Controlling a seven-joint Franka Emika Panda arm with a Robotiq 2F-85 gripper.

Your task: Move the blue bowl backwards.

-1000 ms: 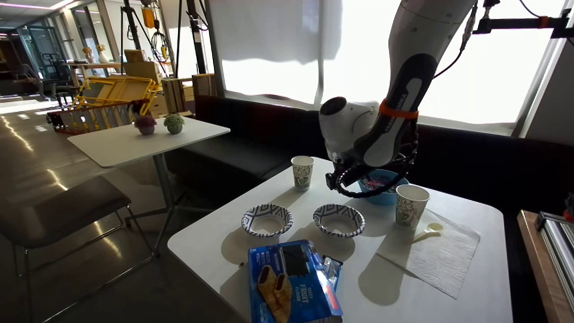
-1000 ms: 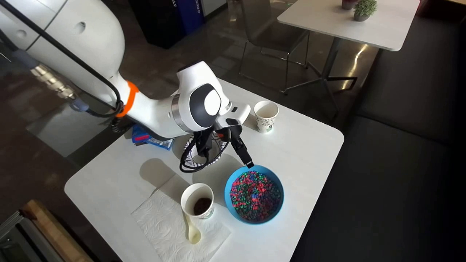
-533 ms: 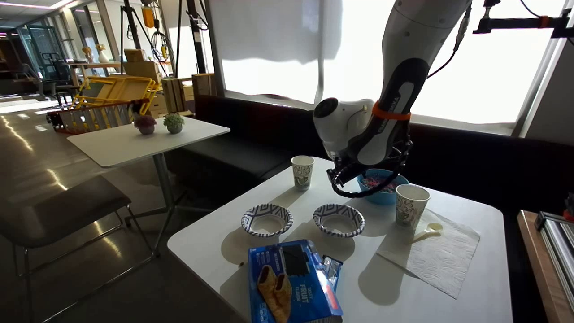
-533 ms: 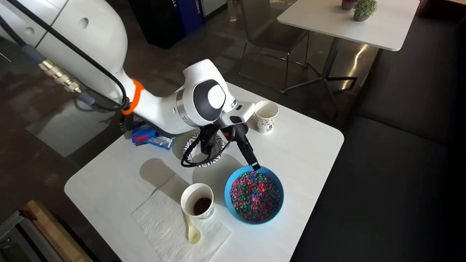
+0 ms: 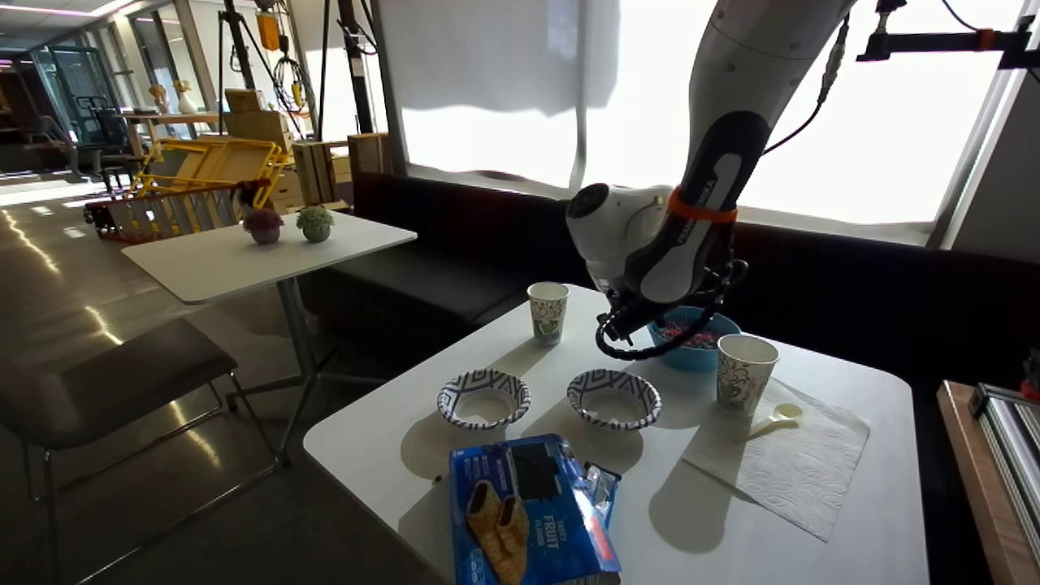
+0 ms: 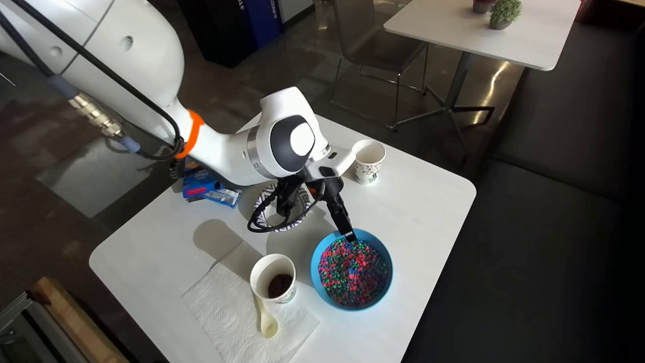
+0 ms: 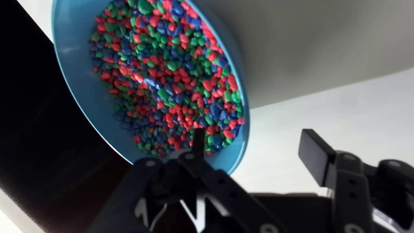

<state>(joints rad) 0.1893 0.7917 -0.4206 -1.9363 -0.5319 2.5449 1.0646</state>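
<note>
The blue bowl point(image 6: 378, 245) stands upright on the white table, with red, green and blue bits inside. It also shows in an exterior view point(image 5: 695, 359), partly behind the arm and a cup, and large in the wrist view point(image 7: 79, 74). My gripper point(image 7: 255, 145) is open and empty in the wrist view. One fingertip is over the inside of the bowl and the other is outside it over the table, so the rim lies between them. In an exterior view a fingertip point(image 6: 348, 235) is at the bowl's edge. I cannot tell whether it touches the rim.
A cup point(image 5: 746, 374) stands close beside the bowl, near a paper towel point(image 5: 800, 479) with a spoon point(image 5: 785, 414). Another cup point(image 5: 548, 313) stands across the table. Two patterned bowls point(image 5: 484, 400) point(image 5: 615, 400) and a blue box point(image 5: 528, 512) are nearby.
My gripper has moved toward the bowl and a little lower. Its visible fingertip went from just outside the rim to over the bowl's edge. The bowl has not moved.
</note>
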